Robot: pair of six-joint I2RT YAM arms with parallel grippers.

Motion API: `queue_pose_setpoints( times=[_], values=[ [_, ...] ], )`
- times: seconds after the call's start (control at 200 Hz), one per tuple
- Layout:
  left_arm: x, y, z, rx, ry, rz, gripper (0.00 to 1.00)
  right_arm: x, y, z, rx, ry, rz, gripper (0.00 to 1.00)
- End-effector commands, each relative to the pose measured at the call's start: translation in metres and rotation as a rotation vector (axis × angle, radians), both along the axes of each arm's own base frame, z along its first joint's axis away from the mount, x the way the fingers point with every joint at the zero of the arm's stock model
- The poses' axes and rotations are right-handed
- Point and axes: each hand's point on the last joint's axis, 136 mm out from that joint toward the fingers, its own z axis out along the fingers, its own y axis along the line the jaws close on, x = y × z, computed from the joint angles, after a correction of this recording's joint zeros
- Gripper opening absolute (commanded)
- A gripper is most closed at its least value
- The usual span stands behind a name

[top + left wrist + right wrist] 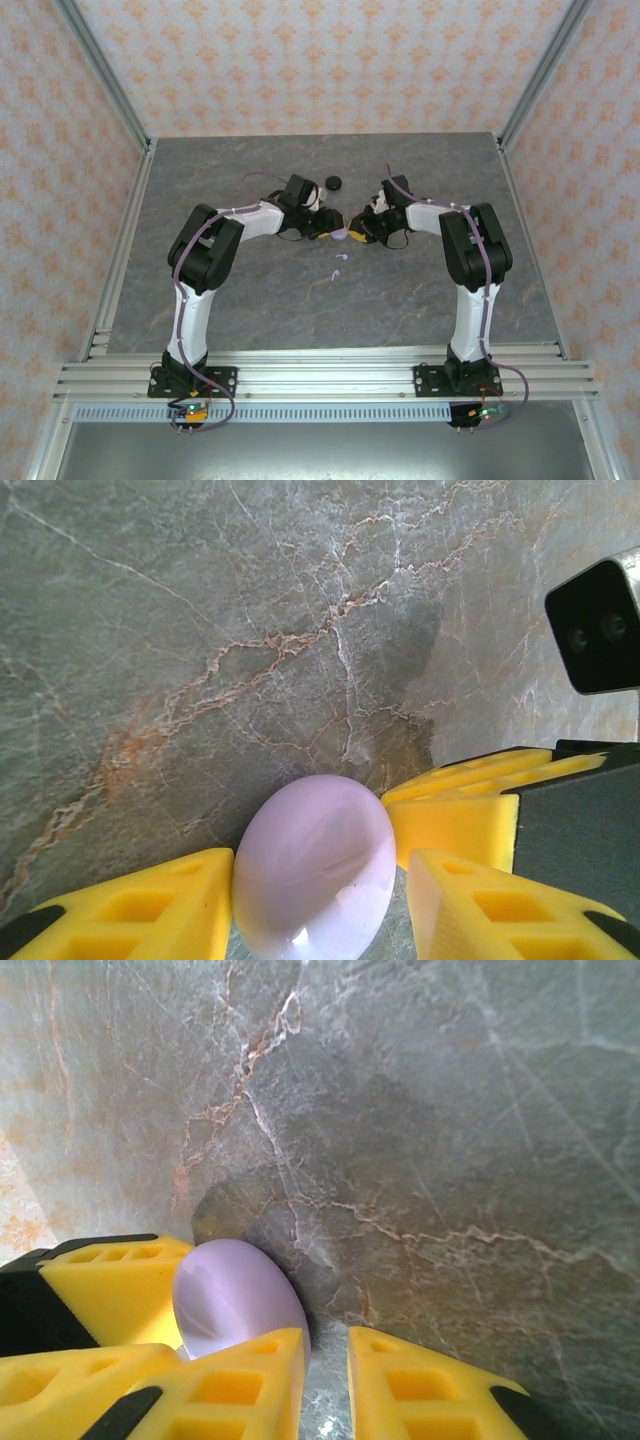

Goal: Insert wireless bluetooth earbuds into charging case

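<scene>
A pale lilac charging case [340,236], round and with its lid down, lies mid-table where both arms meet. My left gripper [320,885] straddles the lilac case [315,870]; its left finger touches the shell and its right finger sits a hair off it. My right gripper [328,1365] holds its fingers a narrow slit apart with only table between them, and its left finger [235,1385] presses the side of the lilac case [235,1300]. Two lilac earbuds [338,262] lie loose just in front. The black earbuds are hidden.
A black round case [333,182] sits behind the grippers. The right gripper's yellow fingers [460,815] and its wrist camera [595,630] crowd the left wrist view. Metal frame rails [320,375] run along the near edge, and patterned walls close in the table.
</scene>
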Motion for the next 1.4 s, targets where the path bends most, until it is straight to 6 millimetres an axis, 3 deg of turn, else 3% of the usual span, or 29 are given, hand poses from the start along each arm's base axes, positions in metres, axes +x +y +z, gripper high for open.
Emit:
queue_pose_setpoints(
  times=[0.0,0.335,0.986,1.396],
  values=[
    [-0.01,0.02,-0.017,0.128,0.039,0.027,0.49,0.004,-0.007,0.014,-0.038,-0.052,-0.018,0.21],
    [-0.011,0.022,-0.018,0.125,0.035,0.033,0.47,0.007,0.002,0.043,0.052,-0.12,-0.02,0.24],
    [-0.009,0.016,-0.014,0.059,0.034,0.037,0.41,0.002,0.013,0.01,0.044,-0.025,0.011,0.25],
    [-0.008,0.005,-0.011,-0.021,0.043,0.038,0.42,0.0,0.012,-0.001,0.01,-0.006,0.01,0.19]
  ],
)
